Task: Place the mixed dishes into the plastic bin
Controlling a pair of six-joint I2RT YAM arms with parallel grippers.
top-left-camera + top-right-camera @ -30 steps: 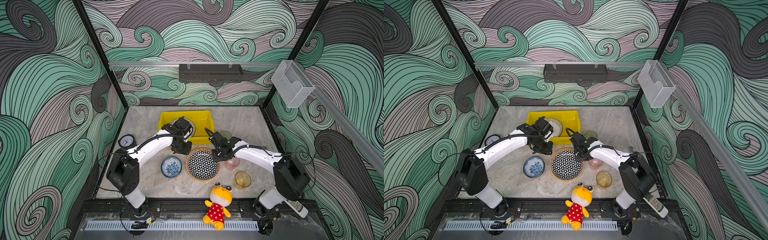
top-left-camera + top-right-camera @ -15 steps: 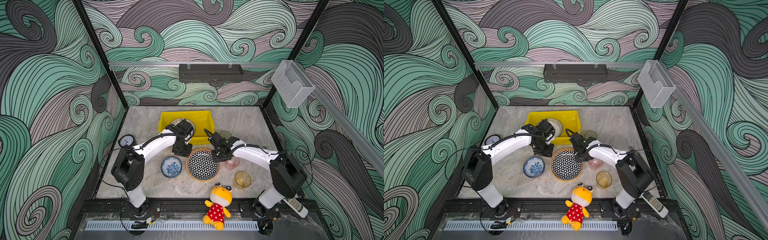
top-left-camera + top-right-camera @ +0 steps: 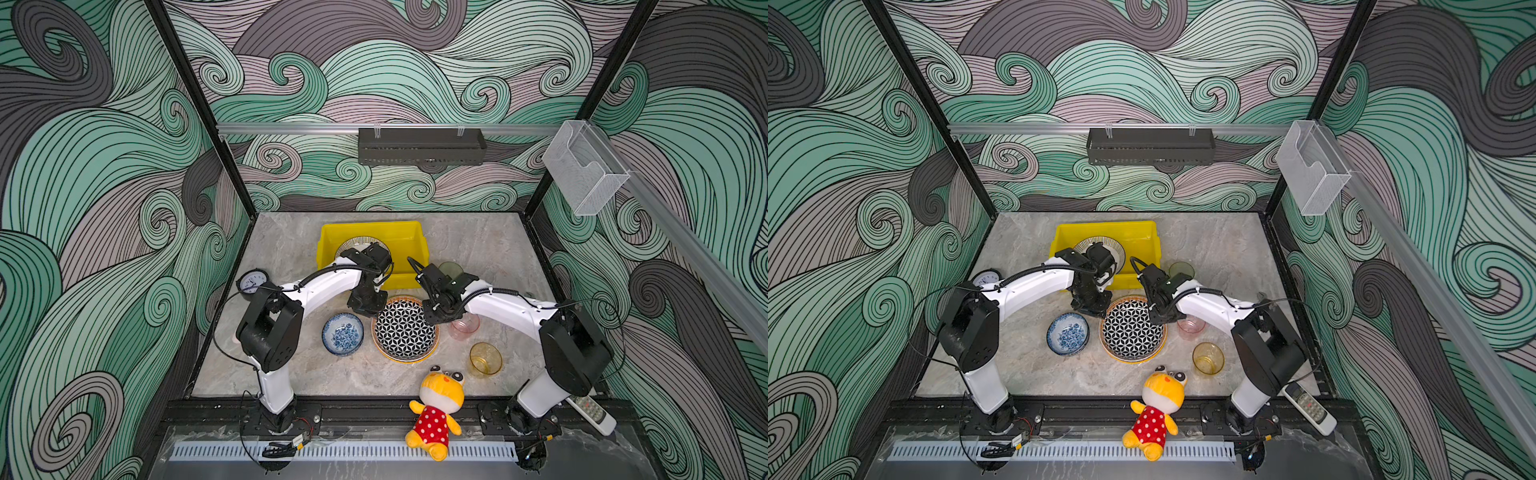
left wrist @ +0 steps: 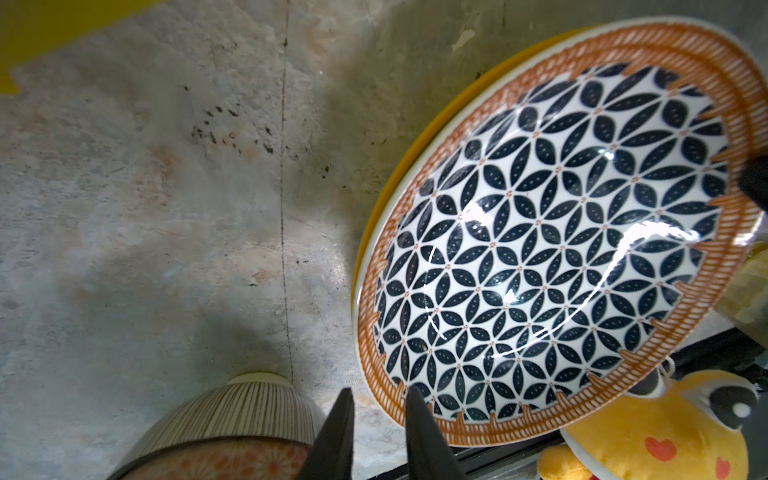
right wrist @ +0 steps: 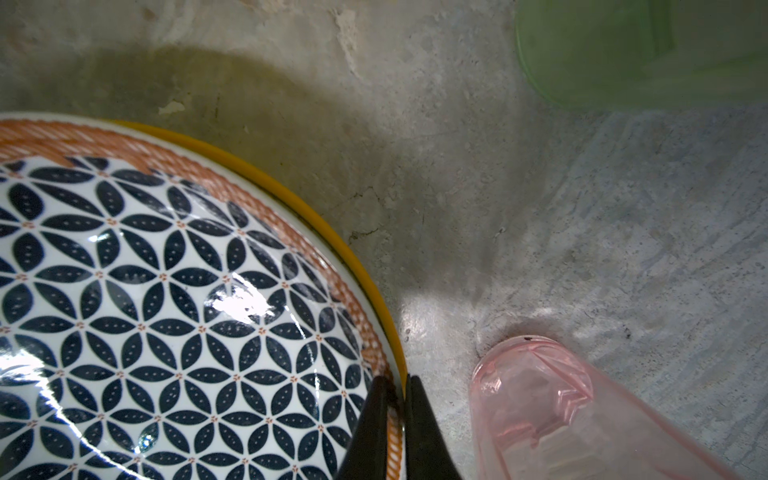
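Right claw [image 5: 397, 384]: closed tight on the rim of the round plate with a black-and-white geometric pattern and orange border [image 3: 405, 332].
Left claw [image 4: 378, 395]: fingers stand a narrow gap apart at the left rim of that plate. I cannot tell if they touch it.
Geometric plate: lies on the grey stone counter [image 3: 291, 249], just in front of the bin, between both claws.
Bright yellow rectangular plastic bin [image 3: 370, 225]: at the back middle, with a striped-rim plate [image 3: 353, 245] inside.
Other dishes: the blue floral bowl [image 3: 343, 333] is left of the geometric plate and the translucent pink cup [image 3: 463, 328] right of it. The amber cup [image 3: 485, 359] is nearer the front, and the green cup [image 3: 451, 269] is by the bin's right corner.
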